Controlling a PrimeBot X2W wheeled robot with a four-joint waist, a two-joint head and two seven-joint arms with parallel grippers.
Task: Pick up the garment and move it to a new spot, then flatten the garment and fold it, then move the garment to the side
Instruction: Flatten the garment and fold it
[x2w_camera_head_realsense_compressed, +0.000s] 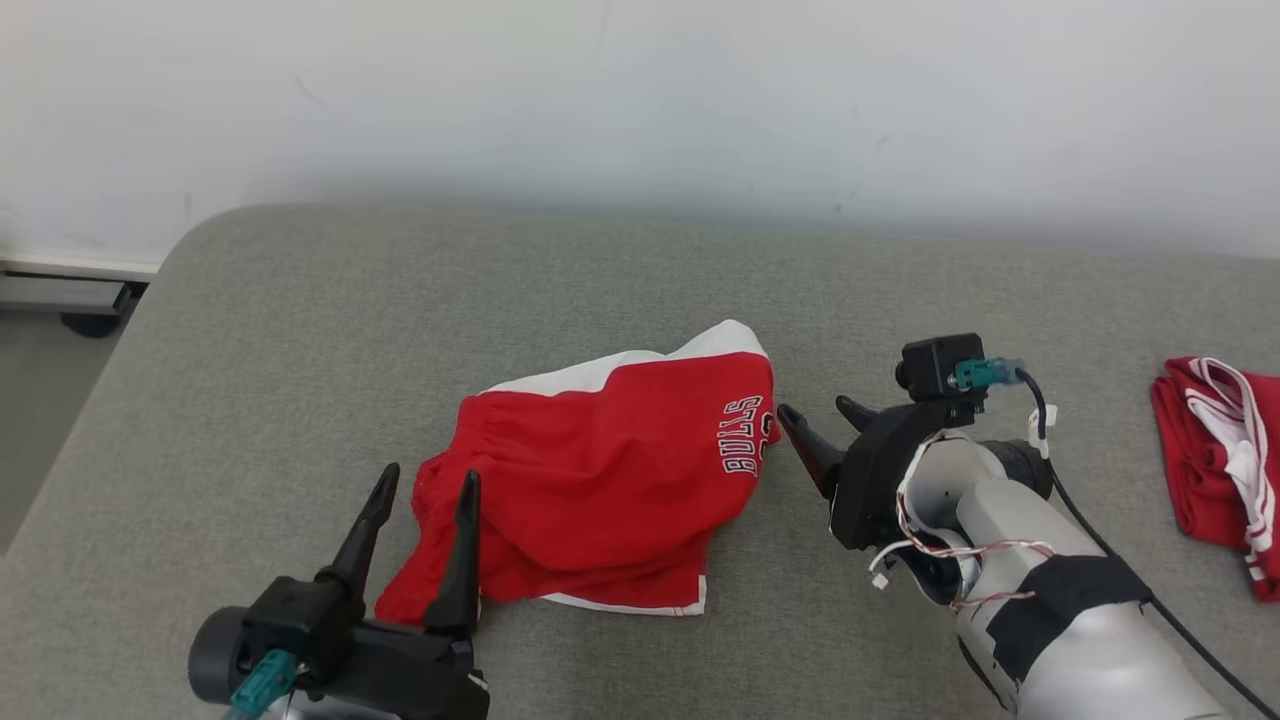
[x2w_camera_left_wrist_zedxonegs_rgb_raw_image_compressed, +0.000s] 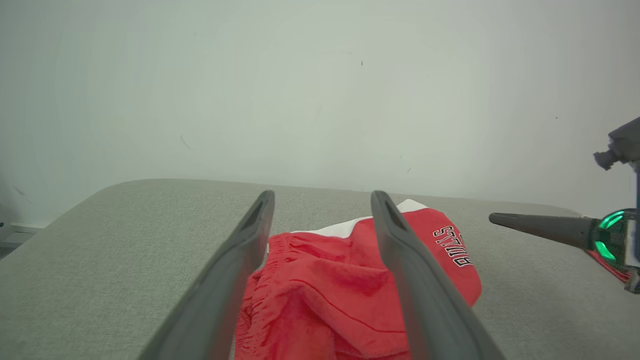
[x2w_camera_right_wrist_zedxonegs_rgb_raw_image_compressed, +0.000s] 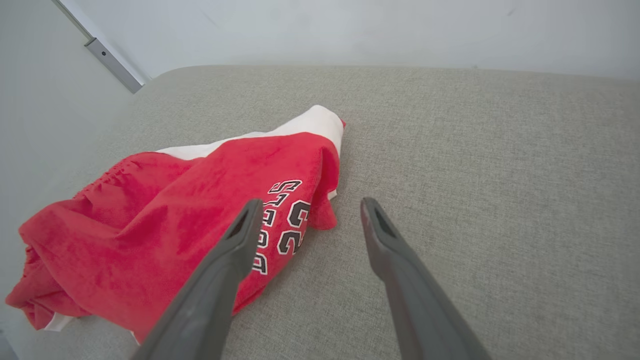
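The garment (x2w_camera_head_realsense_compressed: 600, 470) is a pair of red shorts with white trim and "BULLS" lettering, lying crumpled in the middle of the grey cushioned surface (x2w_camera_head_realsense_compressed: 300, 330). My left gripper (x2w_camera_head_realsense_compressed: 428, 475) stands open at the shorts' near-left edge, nothing between its fingers; its wrist view looks over the garment (x2w_camera_left_wrist_zedxonegs_rgb_raw_image_compressed: 325, 290) between the open left gripper (x2w_camera_left_wrist_zedxonegs_rgb_raw_image_compressed: 322, 197). My right gripper (x2w_camera_head_realsense_compressed: 815, 410) is open just right of the shorts, close to the lettered side. In the right wrist view the garment (x2w_camera_right_wrist_zedxonegs_rgb_raw_image_compressed: 165, 215) lies left of the open right gripper (x2w_camera_right_wrist_zedxonegs_rgb_raw_image_compressed: 311, 205).
A second red and white garment (x2w_camera_head_realsense_compressed: 1220, 460) lies bunched at the right edge of the surface. A white wall (x2w_camera_head_realsense_compressed: 640, 100) runs behind. The surface's rounded left edge drops to the floor (x2w_camera_head_realsense_compressed: 40, 400). Bare grey cushion extends behind and to the left of the shorts.
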